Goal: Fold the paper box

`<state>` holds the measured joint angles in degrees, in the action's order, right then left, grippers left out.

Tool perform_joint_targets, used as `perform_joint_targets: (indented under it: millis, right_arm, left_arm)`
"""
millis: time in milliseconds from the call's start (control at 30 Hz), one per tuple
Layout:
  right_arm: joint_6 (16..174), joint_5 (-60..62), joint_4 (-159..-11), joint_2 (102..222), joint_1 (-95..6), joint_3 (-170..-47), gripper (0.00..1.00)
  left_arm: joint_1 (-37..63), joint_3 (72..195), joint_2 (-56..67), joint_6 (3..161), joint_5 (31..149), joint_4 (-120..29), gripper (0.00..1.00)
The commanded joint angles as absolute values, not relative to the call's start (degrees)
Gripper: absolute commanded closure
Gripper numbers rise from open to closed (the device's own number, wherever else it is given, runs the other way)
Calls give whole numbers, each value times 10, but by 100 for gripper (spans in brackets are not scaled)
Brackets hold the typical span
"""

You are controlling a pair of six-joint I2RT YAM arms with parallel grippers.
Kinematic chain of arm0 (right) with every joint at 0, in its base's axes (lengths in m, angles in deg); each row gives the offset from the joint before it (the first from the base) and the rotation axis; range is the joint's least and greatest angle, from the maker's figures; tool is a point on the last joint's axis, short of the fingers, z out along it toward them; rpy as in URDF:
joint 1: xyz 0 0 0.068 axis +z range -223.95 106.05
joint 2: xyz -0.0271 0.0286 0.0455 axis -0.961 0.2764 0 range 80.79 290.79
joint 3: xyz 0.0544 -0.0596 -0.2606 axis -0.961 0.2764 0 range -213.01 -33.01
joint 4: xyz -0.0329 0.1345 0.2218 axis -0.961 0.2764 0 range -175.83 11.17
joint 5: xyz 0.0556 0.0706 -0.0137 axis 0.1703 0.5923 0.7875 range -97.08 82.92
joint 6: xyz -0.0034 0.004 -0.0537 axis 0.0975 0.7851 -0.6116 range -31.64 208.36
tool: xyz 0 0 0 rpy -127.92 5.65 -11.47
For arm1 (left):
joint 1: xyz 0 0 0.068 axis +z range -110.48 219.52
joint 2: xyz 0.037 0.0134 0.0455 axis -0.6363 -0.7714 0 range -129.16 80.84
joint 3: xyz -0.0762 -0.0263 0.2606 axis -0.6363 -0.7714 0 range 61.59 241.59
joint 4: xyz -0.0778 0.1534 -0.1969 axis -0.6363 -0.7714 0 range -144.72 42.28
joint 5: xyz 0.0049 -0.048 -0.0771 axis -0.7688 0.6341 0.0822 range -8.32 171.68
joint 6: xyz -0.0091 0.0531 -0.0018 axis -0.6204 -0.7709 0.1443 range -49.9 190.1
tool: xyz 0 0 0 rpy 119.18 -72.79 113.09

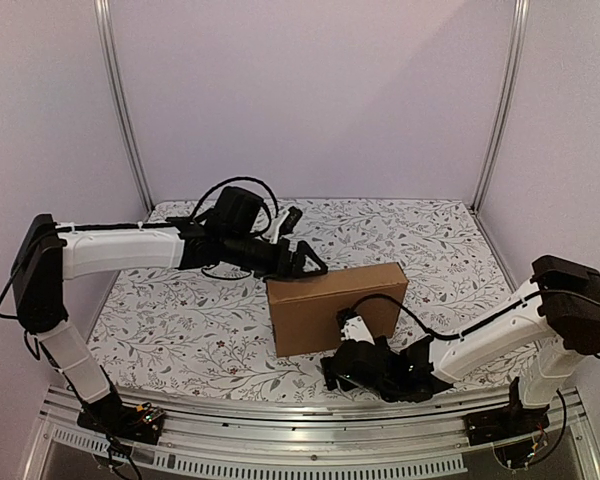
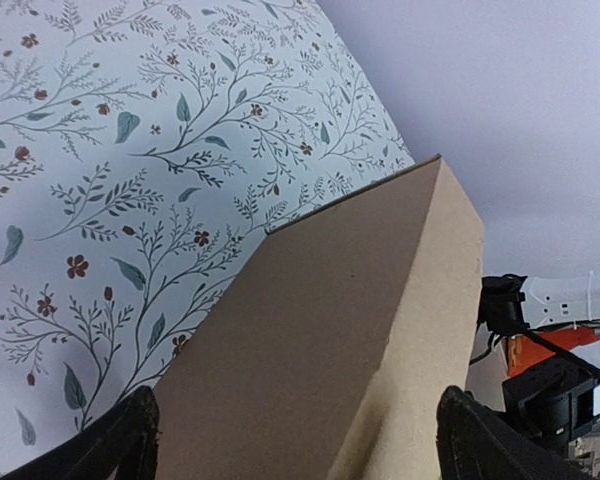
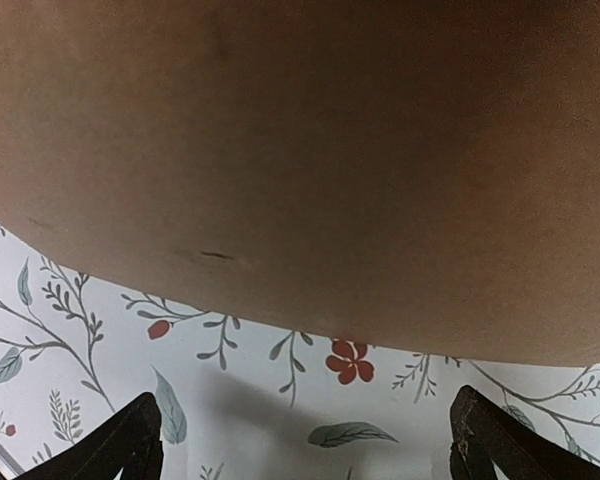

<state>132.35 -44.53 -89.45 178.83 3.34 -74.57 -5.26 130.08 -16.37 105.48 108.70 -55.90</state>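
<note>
The paper box (image 1: 335, 310) is a plain brown cardboard block standing on its long edge in the middle of the floral table. My left gripper (image 1: 305, 262) hovers at the box's upper left corner, open. In the left wrist view the box (image 2: 360, 340) fills the space between the two black fingertips (image 2: 140, 420), which do not visibly touch it. My right gripper (image 1: 340, 362) sits low at the near side of the box, open. In the right wrist view the box's face (image 3: 300, 150) looms just ahead of the gripper (image 3: 305, 425), with only tablecloth between the fingers.
A floral cloth (image 1: 180, 320) covers the table. Metal frame posts (image 1: 125, 110) stand at the back corners before pale walls. An aluminium rail (image 1: 300, 425) runs along the near edge. The right arm (image 2: 550, 340) shows beyond the box in the left wrist view.
</note>
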Motion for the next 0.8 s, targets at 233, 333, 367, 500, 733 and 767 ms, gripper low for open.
perform_joint_targets:
  millis: [233, 333, 367, 500, 733, 767]
  right_arm:
    - [1249, -427, -980, 1875, -4, -793, 1]
    - [1240, -414, -1001, 1892, -21, -793, 1]
    - [1238, -407, -1008, 1896, -28, -794, 1]
    - [1230, -387, -1036, 1921, -48, -799, 1]
    - [1227, -337, -1077, 1964, -91, -819, 1]
    - [1227, -334, -1079, 1968, -95, -820, 1]
  left_arm:
    - [-93, 1297, -153, 1052, 1133, -510, 5]
    - [-99, 1295, -147, 1051, 1132, -507, 5]
    - [-101, 1294, -144, 1051, 1132, -507, 5]
    - [-106, 1290, -136, 1053, 1128, -507, 5]
    - [-115, 1283, -132, 1057, 1119, -508, 5]
    - [-116, 1281, -132, 1058, 1118, -508, 5]
